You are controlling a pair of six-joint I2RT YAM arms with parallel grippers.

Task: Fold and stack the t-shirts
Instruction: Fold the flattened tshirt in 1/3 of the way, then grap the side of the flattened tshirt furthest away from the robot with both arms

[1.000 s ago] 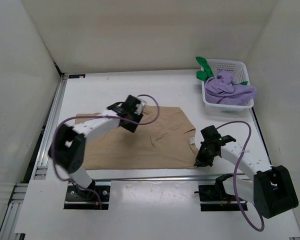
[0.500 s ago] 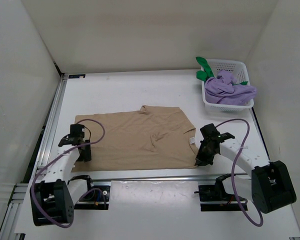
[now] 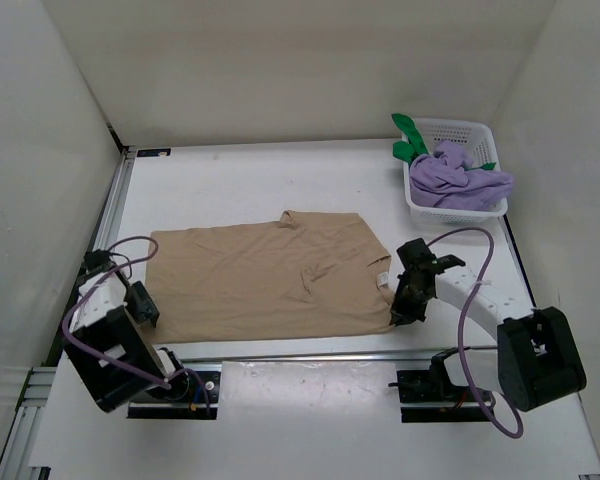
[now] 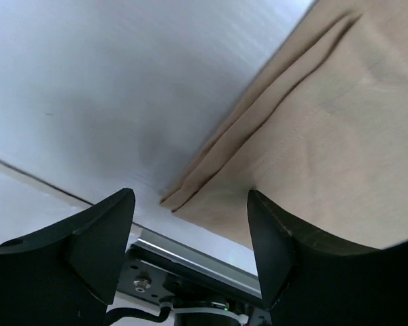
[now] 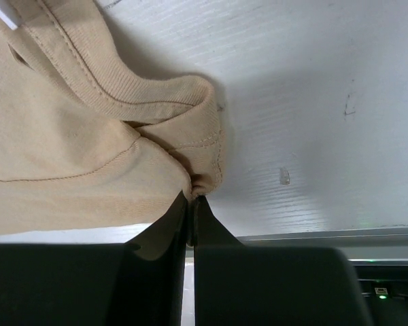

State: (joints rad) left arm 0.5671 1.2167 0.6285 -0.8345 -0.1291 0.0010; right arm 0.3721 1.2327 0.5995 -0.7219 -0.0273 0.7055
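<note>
We log right gripper [image 5: 190, 200] clamped on tan t-shirt [image 3: 270, 280] lower-right collar end, presumably anchoring it; left gripper [image 4: 190, 224], jaws wide and empty, hovers at lower-left corner to grasp.

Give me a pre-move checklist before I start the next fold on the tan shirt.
1. Right pincer clamped on the tan short-sleeved cloth t-shirt at its near right corner: ok.
2. Left pincer gripping the near left corner: not ok. It is open and holds nothing.
3. Shirt spread on the white table: ok, with a few wrinkles mid-body.
4. Cloth layers flush at the left corner: not ok. The left wrist view shows staggered edges.
5. Light purple shirt and bright green shirt out of the way in the white plastic mesh basket: ok.
</note>
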